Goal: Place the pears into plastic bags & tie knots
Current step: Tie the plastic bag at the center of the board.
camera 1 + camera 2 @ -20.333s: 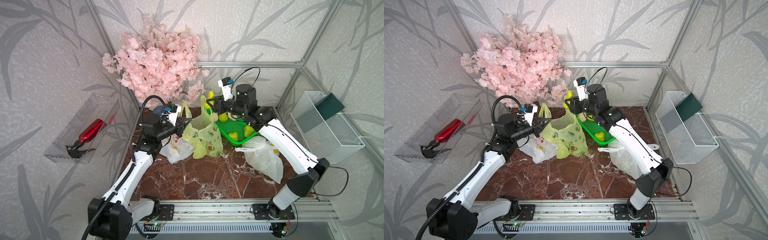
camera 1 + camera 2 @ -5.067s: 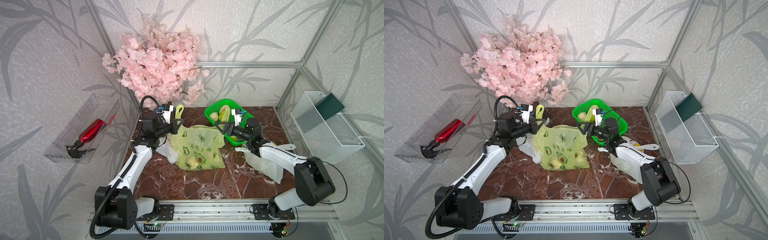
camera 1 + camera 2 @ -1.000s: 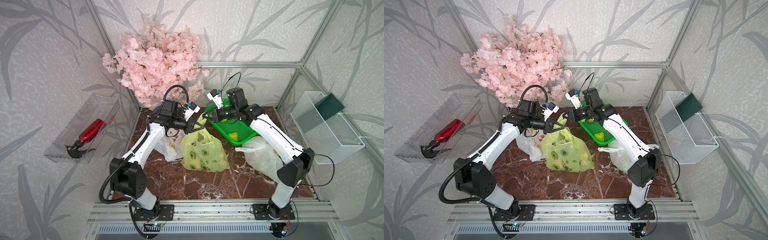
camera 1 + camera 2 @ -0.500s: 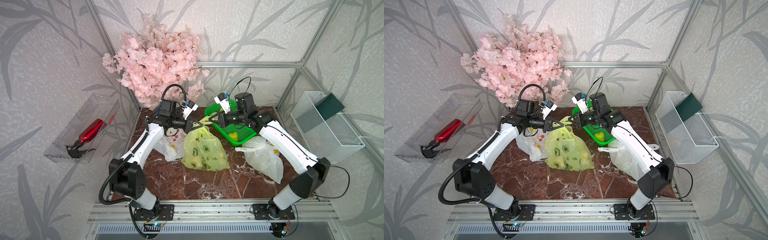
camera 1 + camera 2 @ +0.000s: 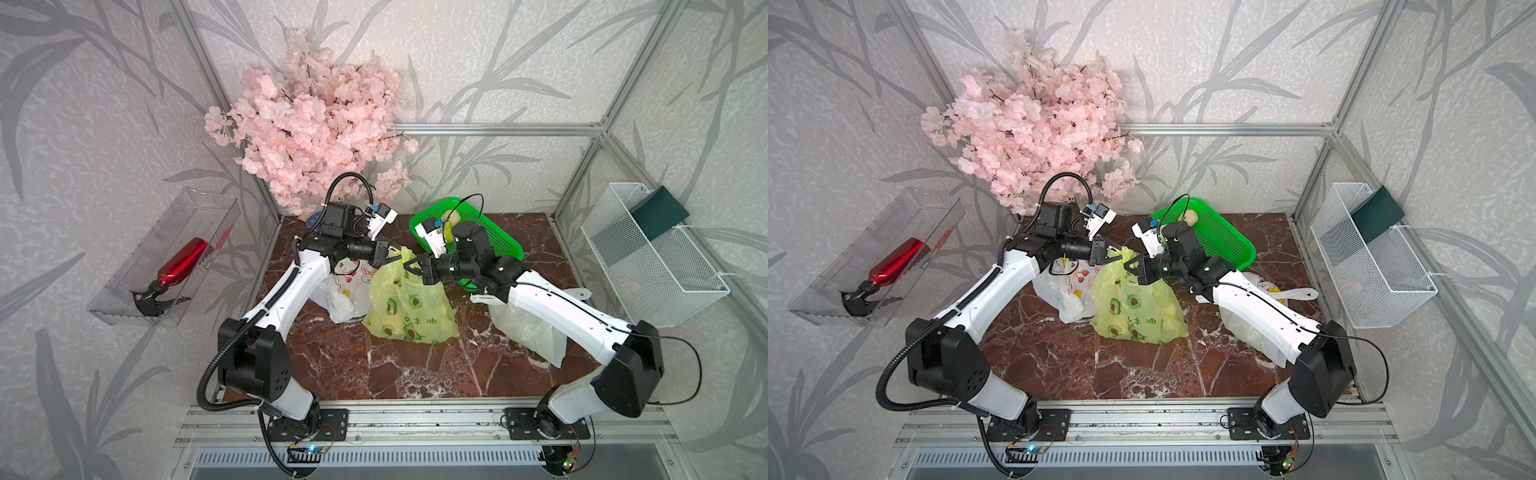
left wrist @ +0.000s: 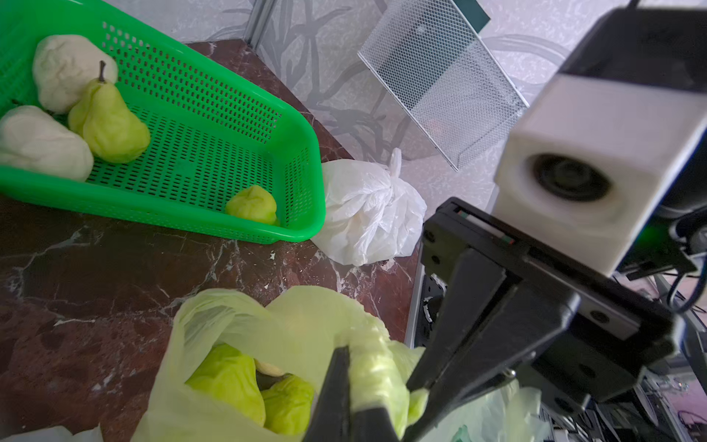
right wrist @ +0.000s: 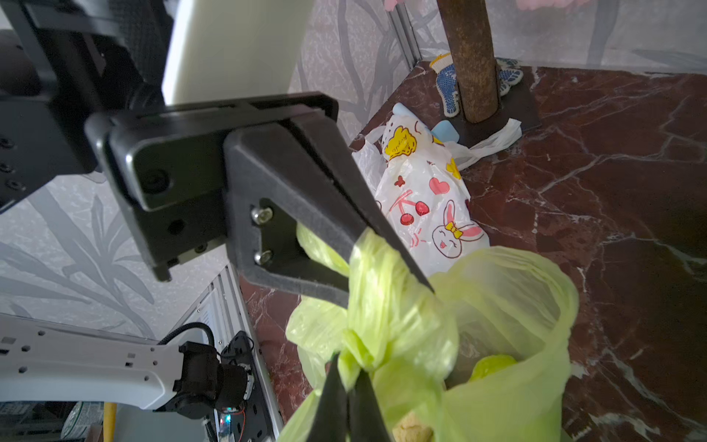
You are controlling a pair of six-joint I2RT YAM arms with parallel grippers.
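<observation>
Right, the yellow-green bag [image 5: 409,309] sits on the table [image 5: 415,374], just in front of the green basket [image 5: 498,232]. Both claws are clenched on it. My left claw [image 5: 388,254] pinches one strap and my right claw [image 5: 417,266] the other, their tips almost nose to nose above the bag's mouth (so neither arm is the nearer one). The strap plastic is wrapped around my left claw's fingers, in front of the basket. The pears [image 6: 225,379] lie inside the bag, below both tips. I can't quite tell whether a first twist is already bunched there. I judge the next move depends on crossing one strap past the other.
</observation>
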